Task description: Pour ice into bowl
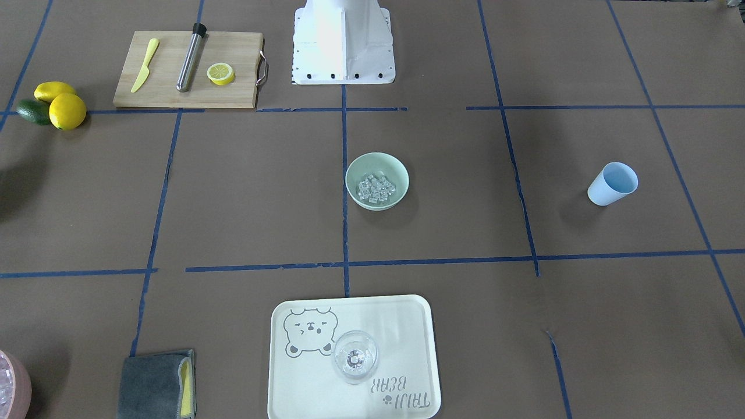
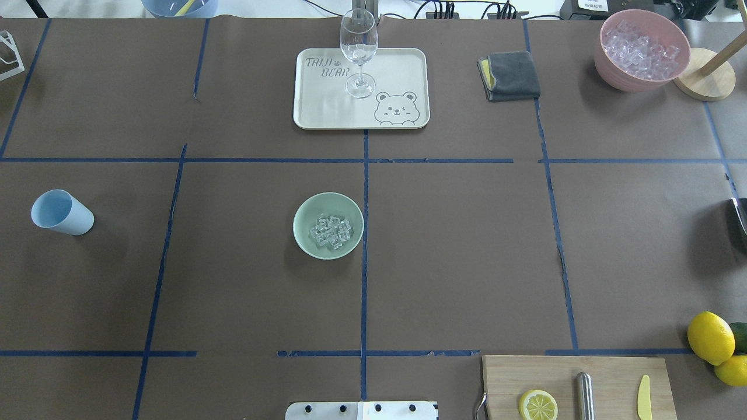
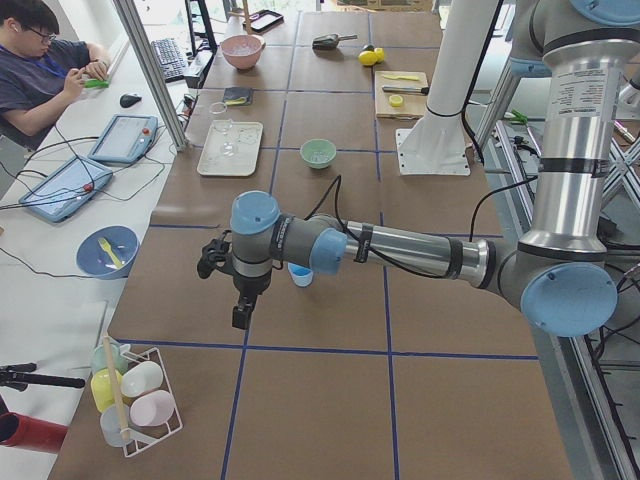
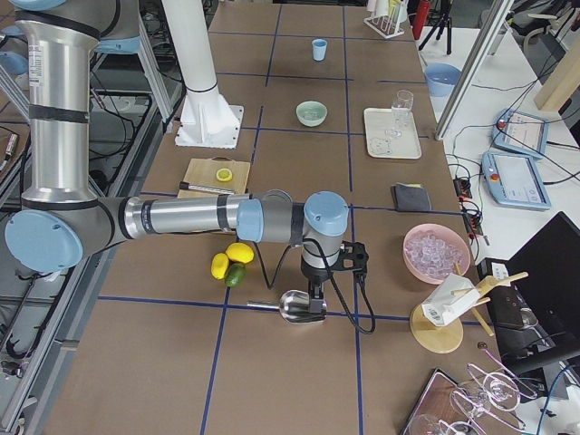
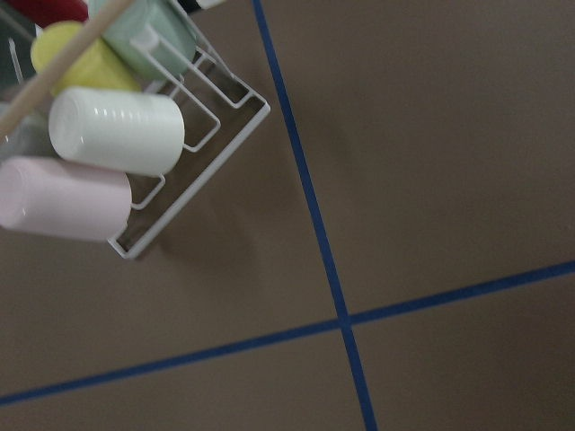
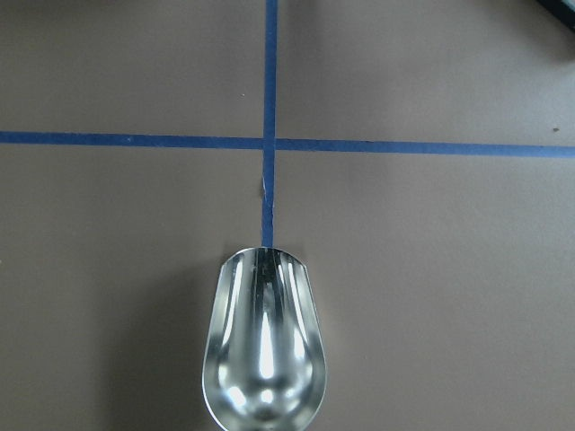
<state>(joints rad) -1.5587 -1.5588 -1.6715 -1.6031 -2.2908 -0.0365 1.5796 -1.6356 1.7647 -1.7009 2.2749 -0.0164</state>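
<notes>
Ice in the mint bowl, arms out at the table's ends

Cutting board (image 2: 575,388) sits closest to the robot, on its right, and carries a lemon slice (image 2: 538,405), a metal rod (image 2: 584,396) and a yellow knife (image 2: 643,398). Two lemons (image 2: 710,338) lie just beside the board.

Further out, near the table's centre, stands the bowl (image 2: 308,211), pale green and touching the blue tape line on its right. The ice (image 2: 330,231) lies heaped inside it, a small cluster of clear cubes on the bottom. Well apart, toward the robot's left, is a light blue cup (image 2: 61,213).

Past that cup the left gripper (image 3: 240,318) hangs over bare table, fingers pointing down – whether they are parted or closed cannot be told. Its wrist camera looks on a white wire rack (image 5: 191,164) of pastel cups.

At the opposite end the right gripper (image 4: 315,292) hangs high over a shiny metal scoop (image 6: 263,346), near the lemons. Its fingers are open, so it does not grip the scoop.

Along the far edge sits a cream tray (image 2: 327,111) printed with a bear, an upright wine glass (image 2: 359,52) on it – then a folded grey cloth (image 2: 513,74) and a pink bowl (image 2: 613,64) full of cubes.
</notes>
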